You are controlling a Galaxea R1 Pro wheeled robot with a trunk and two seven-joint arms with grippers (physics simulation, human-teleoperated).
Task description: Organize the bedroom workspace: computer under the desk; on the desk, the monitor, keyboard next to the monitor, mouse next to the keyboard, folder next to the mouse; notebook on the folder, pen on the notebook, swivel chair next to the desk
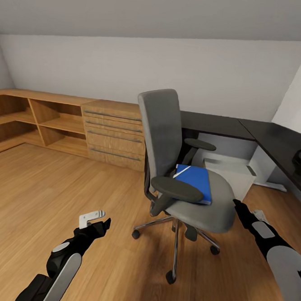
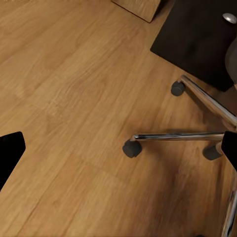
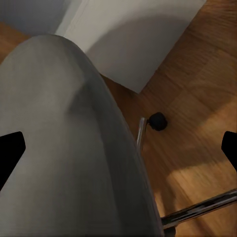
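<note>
The thin, stiff-looking blue folder (image 1: 195,181) lay near the swivel chair's (image 1: 209,205) seat's left edge, best pinched by an overhanging edge, both grippers' jaws spread wide and empty.

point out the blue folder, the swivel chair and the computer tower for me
folder (image 1: 195,179): head view, middle of its blue cover, lying on the chair seat.
swivel chair (image 1: 161,124): head view, middle of the tall grey backrest.
computer (image 1: 232,171): head view, top of the pale case under the desk.
</note>
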